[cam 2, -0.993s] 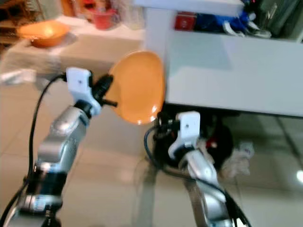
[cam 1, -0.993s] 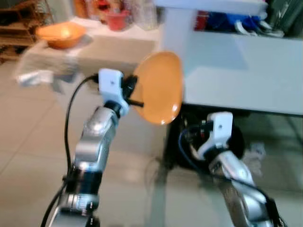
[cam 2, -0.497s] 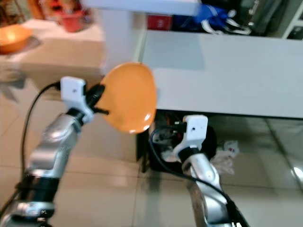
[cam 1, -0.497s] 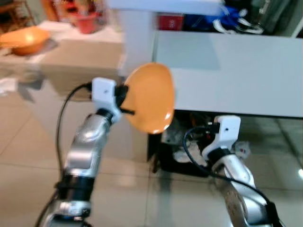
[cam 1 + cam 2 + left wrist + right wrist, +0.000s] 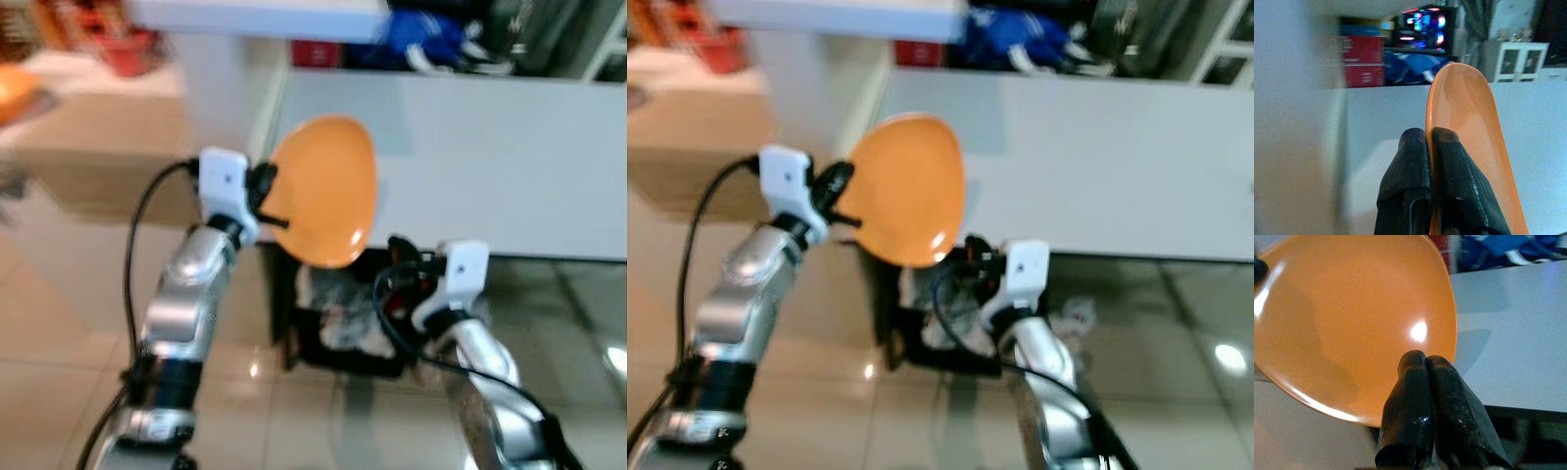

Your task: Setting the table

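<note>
The left end effector (image 5: 1429, 147) is clamped on the rim of the orange plate (image 5: 326, 191), holding it on edge before the white table (image 5: 490, 157). The right end effector (image 5: 1425, 372), fingers pressed together and empty, sits just below the plate.

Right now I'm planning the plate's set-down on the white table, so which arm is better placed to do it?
Left. The left gripper is shut on the orange plate, held on edge near the white table. The right gripper is shut, holds nothing, and sits lower, below the plate.
</note>
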Available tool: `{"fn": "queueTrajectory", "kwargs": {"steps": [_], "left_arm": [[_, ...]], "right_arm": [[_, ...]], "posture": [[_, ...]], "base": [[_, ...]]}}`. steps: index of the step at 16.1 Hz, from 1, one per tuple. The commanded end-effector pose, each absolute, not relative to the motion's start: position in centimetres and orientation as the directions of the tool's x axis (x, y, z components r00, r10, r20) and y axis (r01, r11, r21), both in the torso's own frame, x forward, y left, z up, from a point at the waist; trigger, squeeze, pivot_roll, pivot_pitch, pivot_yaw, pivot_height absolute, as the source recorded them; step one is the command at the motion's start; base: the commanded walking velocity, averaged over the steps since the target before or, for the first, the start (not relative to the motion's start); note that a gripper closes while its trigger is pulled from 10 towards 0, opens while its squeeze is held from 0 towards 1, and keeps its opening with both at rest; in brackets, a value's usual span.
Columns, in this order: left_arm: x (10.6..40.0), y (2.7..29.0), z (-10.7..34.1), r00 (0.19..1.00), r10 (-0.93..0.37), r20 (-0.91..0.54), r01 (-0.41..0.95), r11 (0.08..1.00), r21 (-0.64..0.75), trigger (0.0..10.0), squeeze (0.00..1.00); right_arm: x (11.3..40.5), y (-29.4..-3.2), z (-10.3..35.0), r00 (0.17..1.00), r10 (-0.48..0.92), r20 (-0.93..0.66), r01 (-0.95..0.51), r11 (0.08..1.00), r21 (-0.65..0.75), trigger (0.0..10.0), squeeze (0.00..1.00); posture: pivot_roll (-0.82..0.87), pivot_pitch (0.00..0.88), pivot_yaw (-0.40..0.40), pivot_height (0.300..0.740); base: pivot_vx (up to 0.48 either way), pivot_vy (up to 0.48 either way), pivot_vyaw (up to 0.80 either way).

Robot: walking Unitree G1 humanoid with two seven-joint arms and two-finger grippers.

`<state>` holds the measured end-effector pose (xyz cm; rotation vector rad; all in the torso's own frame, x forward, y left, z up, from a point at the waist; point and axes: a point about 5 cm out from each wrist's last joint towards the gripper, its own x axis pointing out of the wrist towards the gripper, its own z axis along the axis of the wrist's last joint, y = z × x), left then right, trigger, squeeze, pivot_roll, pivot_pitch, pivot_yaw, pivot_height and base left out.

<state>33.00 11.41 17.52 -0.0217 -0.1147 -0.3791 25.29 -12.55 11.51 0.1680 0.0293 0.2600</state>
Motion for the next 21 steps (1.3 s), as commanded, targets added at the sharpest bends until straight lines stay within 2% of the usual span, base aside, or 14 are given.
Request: {"fn": "queueTrajectory", "kwargs": {"steps": [1,3,4,8,11,13,18,21], "left_arm": [[33.1,11.4,18.3,0.916,-0.374,0.142,0.375,0.927,0.025,0.0,0.0],[32.5,10.3,19.8,0.872,-0.435,0.224,0.437,0.898,0.043,0.0,0.0],[32.2,9.7,21.2,0.842,-0.46,0.283,0.449,0.887,0.106,0.0,0.0],[32.3,8.7,23.4,0.798,-0.488,0.353,0.478,0.87,0.121,0.0,0.0],[32.2,7.5,24.1,0.765,-0.532,0.363,0.539,0.837,0.092,0.0,0.0],[32.0,5.9,24.1,0.721,-0.596,0.353,0.605,0.79,0.097,0.0,0.0],[32.0,5.6,23.6,0.706,-0.626,0.331,0.635,0.766,0.096,0.0,0.0],[32.3,6.0,23.5,0.725,-0.607,0.327,0.616,0.783,0.087,0.0,0.0]], "right_arm": [[25.4,-12.7,11.8,0.969,0.249,0.006,-0.247,0.956,0.162,10.0,0.0],[25.4,-12.8,11.9,0.972,0.234,0.03,-0.236,0.96,0.148,10.0,0.0],[25.3,-12.9,12.0,0.973,0.226,0.037,-0.229,0.965,0.129,10.0,0.0],[25.2,-12.9,11.5,0.973,0.227,0.025,-0.229,0.964,0.133,10.0,0.0],[25.1,-12.8,11.2,0.973,0.231,0.017,-0.232,0.964,0.129,10.0,0.0],[25.2,-12.8,11.0,0.972,0.235,0.009,-0.234,0.964,0.127,10.0,0.0],[25.3,-13.0,10.7,0.975,0.221,-0.014,-0.218,0.968,0.124,10.0,0.0],[25.3,-13.2,10.9,0.977,0.214,-0.003,-0.213,0.972,0.1,10.0,0.0]], "posture": [[0.04,0.0,0.012,0.74],[0.04,0.0,0.014,0.74],[0.04,0.0,0.014,0.74],[0.03,0.0,0.015,0.74],[0.03,0.0,0.017,0.74],[0.02,0.0,0.02,0.74],[0.01,0.0,0.028,0.74],[0.01,0.0,0.026,0.74]], "base": [[0.356,-0.319,0.0],[0.343,-0.332,0.0],[0.33,-0.345,0.0],[0.33,-0.345,0.0],[0.33,-0.345,0.0],[0.33,-0.345,0.0],[0.331,-0.344,-0.14],[0.33,-0.345,-0.19]]}}
